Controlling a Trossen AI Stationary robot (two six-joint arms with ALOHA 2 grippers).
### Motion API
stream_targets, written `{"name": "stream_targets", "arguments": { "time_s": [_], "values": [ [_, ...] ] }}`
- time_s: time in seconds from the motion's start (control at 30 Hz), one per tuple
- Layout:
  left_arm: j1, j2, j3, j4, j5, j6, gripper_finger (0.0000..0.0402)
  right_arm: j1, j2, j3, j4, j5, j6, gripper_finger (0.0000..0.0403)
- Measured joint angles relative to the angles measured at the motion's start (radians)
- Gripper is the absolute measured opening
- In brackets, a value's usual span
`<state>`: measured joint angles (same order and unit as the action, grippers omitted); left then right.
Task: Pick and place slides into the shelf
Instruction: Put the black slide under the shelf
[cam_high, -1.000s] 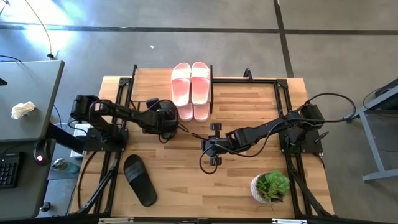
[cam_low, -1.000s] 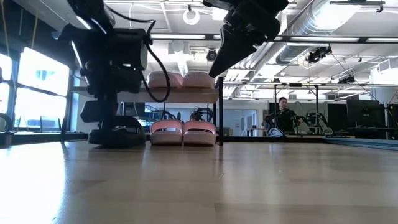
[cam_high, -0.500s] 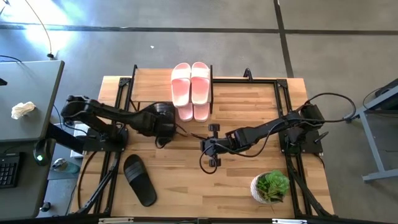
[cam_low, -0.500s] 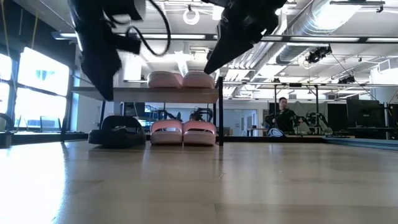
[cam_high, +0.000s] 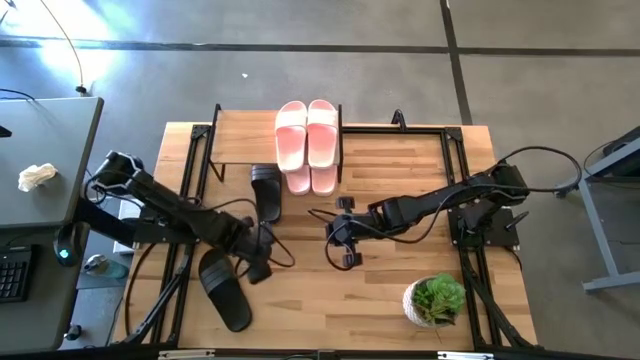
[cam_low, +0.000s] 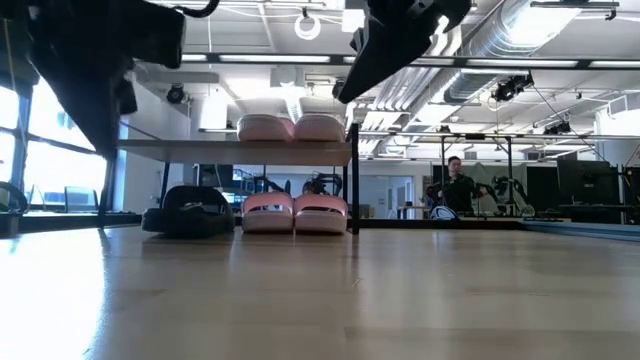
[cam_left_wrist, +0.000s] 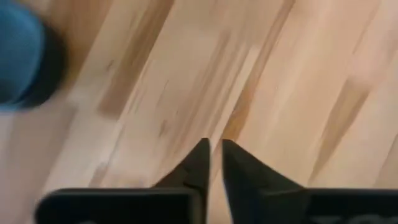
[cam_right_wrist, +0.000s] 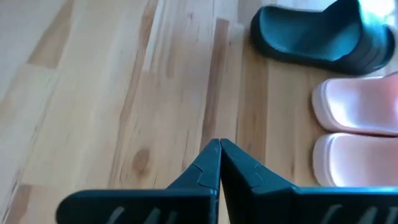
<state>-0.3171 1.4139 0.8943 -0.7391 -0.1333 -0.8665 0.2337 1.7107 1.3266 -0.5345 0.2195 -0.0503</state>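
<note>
Two pale pink slides (cam_high: 307, 133) on the top board of the shelf (cam_high: 240, 137) at 12 o'clock of the counter (cam_high: 390, 300), side by side at the board's right end. Two more pink slides (cam_low: 294, 212) on the counter beneath the board, toes poking out toward the middle. One black slide (cam_high: 266, 190) just beside that lower pair, on its 9 o'clock side, under the board's front edge; from the low view, sitting below the shelf next to the pink pair. Second black slide (cam_high: 223, 288) lying loose at 7 o'clock, well apart from the shelf.

Left pincer (cam_high: 256, 268) low over the counter at about 7 o'clock, next to the loose black slide, fingers (cam_left_wrist: 198, 167) nearly pressed together with only a thin gap, gripping nothing. Right pincer (cam_high: 345, 258) near the centre, slightly toward 5 o'clock, fingers (cam_right_wrist: 208, 165) pressed together and empty, pointing toward the black slide and the pink toes under the shelf.

Potted green plant (cam_high: 437, 298) at 5 o'clock. A person (cam_low: 458, 185) far off in the room behind
</note>
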Motion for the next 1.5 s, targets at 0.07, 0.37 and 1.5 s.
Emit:
{"name": "stream_targets", "arguments": {
  "time_s": [0.07, 0.37, 1.5],
  "values": [
    [-0.007, 0.010, -0.039, 0.089, -0.064, -0.039, 0.0009, 0.000, 0.000, 0.000, -0.006, -0.012, -0.002, 0.0000],
    [0.049, 0.056, -0.137, 0.105, -0.190, -0.160, 0.0004, 0.009, 0.000, 0.000, -0.067, 0.031, 0.001, 0.0000],
    [0.453, 0.095, -0.256, 0.229, -0.263, 0.040, 0.0001, 0.009, 0.000, 0.000, -0.080, 0.008, -0.048, 0.0000]
  ]
}}
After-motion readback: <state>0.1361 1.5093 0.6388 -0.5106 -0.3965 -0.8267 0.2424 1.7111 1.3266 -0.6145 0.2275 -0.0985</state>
